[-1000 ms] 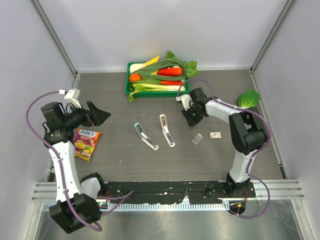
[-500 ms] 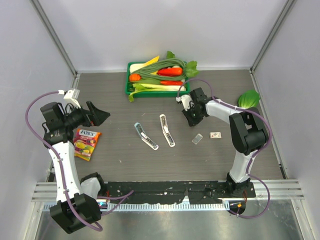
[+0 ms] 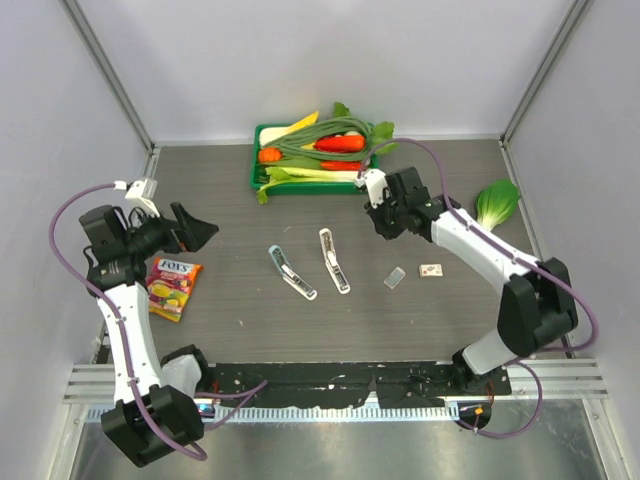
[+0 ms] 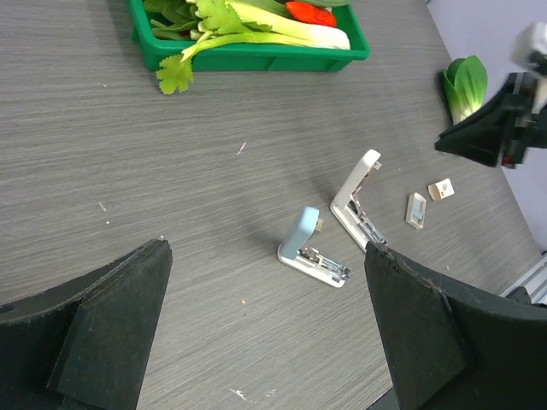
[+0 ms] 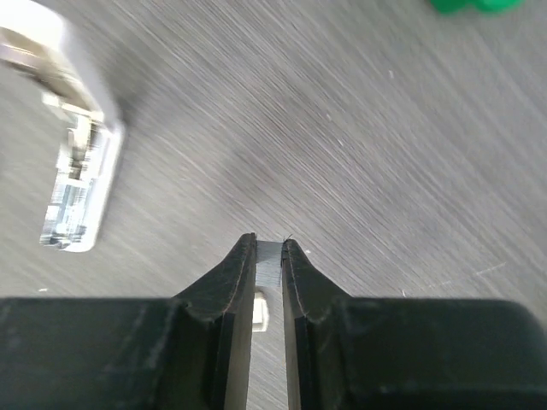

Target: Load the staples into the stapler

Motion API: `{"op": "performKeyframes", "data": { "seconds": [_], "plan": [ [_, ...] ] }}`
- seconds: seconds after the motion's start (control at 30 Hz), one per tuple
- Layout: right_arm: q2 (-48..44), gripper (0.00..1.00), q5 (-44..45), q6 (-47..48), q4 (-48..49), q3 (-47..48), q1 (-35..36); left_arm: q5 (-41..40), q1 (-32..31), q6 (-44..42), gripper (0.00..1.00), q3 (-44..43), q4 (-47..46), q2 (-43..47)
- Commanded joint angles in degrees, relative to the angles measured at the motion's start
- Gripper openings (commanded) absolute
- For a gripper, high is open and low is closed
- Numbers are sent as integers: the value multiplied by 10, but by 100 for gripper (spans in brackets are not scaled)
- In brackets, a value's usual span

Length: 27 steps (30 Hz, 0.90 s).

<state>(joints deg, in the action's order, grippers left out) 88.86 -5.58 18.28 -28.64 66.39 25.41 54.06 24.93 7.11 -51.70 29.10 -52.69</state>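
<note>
Right tool (image 3: 381,226): jaws all but closed, pinching a thin pale strip (image 5: 269,260) between the pads. What the strip is cannot be determined. The tool hangs above the table (image 3: 230,320), between the green tray (image 3: 255,160) and the white stapler (image 3: 334,260).

Left tool (image 3: 195,228): jaws spread wide, nothing held, off the table.

Staples box (image 3: 431,270): lying on the table right of the white stapler, just beside a small grey piece (image 3: 395,277).
</note>
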Motion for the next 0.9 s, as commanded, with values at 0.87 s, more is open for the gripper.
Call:
{"op": "performKeyframes", "data": {
  "seconds": [0.87],
  "plan": [
    [115, 19, -43, -167, 132, 69, 278, 41, 49, 31, 100, 23, -77, 23]
  ]
}}
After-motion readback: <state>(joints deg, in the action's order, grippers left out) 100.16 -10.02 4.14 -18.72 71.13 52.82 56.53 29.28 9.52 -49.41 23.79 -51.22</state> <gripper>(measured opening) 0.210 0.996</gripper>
